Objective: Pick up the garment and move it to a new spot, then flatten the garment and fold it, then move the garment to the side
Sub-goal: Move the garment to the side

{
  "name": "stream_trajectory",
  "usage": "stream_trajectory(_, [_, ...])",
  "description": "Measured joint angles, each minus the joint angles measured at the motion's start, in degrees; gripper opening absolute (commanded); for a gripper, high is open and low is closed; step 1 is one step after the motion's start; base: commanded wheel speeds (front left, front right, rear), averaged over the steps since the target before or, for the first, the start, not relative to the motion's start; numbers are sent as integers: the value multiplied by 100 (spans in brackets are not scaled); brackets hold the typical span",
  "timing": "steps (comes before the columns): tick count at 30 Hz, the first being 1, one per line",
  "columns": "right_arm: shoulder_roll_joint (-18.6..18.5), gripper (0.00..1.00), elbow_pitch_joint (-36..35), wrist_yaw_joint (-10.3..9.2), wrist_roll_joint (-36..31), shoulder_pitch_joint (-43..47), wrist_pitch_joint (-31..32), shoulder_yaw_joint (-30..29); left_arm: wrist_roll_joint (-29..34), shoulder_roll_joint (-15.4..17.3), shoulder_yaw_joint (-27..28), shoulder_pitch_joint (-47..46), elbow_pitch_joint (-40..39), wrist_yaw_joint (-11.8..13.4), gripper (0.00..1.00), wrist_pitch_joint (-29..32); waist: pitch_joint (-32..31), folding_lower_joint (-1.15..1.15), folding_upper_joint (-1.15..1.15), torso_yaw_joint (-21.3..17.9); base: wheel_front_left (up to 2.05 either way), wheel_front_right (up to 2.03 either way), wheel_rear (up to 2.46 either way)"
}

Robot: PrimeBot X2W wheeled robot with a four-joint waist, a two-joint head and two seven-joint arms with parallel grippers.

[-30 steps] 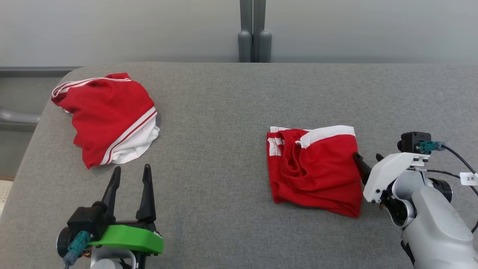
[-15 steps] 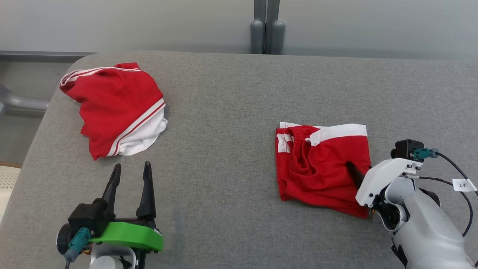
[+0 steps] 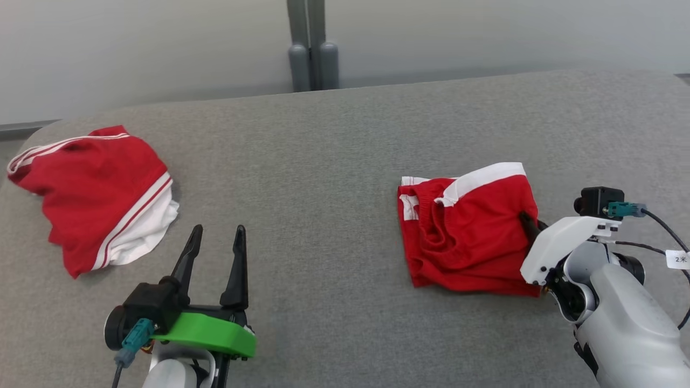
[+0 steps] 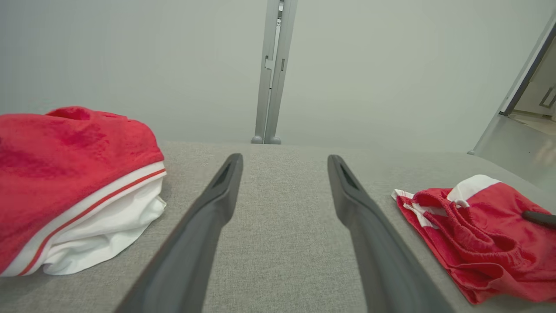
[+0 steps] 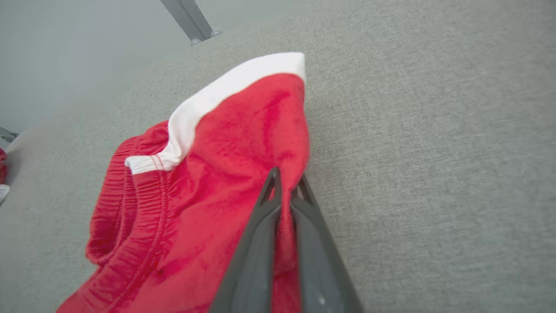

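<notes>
A folded red garment (image 3: 466,231) with a white band and a gathered waistband lies on the grey padded table (image 3: 334,161), right of centre. My right gripper (image 3: 531,222) is shut on its right edge; the right wrist view shows the two fingers pinching a fold of the garment's red cloth (image 5: 243,174) at the right gripper (image 5: 286,182). My left gripper (image 3: 214,237) stands open near the front left, empty, its fingers well apart in the left wrist view, where the left gripper (image 4: 284,161) hangs over bare table. The garment (image 4: 473,234) lies to its right.
A second red and white garment (image 3: 91,196) lies bunched at the table's left edge, also seen as the second garment (image 4: 74,182) left of my left fingers. A grey post (image 3: 311,48) stands behind the table against a pale wall.
The right gripper has closed on the garment's right edge. The head camera has turned, shifting the whole picture to the left. The left gripper stays open.
</notes>
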Motion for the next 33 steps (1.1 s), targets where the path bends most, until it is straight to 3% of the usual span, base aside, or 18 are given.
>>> stream_trajectory(11, [-122, 0, -107, 0, 264, 46, -219, 69, 115, -2, -595, -343, 77, -42, 100, 0, 2, 0, 0, -1097, 0, 0, 0])
stream_trajectory(20, [-138, 0, -153, 0, 378, 41, -359, 144, 115, -8, -736, -533, 152, -47, 100, 0, 122, 0, 0, -1799, 0, 0, 0])
stream_trajectory(27, [-158, 0, -191, 0, 472, -15, -547, 200, 135, 21, -727, -622, 156, -48, 100, 0, 383, 0, 0, -1946, 0, 0, 0])
stream_trajectory(33, [-434, 0, -355, 0, 513, -436, -614, 470, 196, 182, -688, -762, 122, -48, 100, 10, 680, 0, 0, -1881, 0, 0, 0])
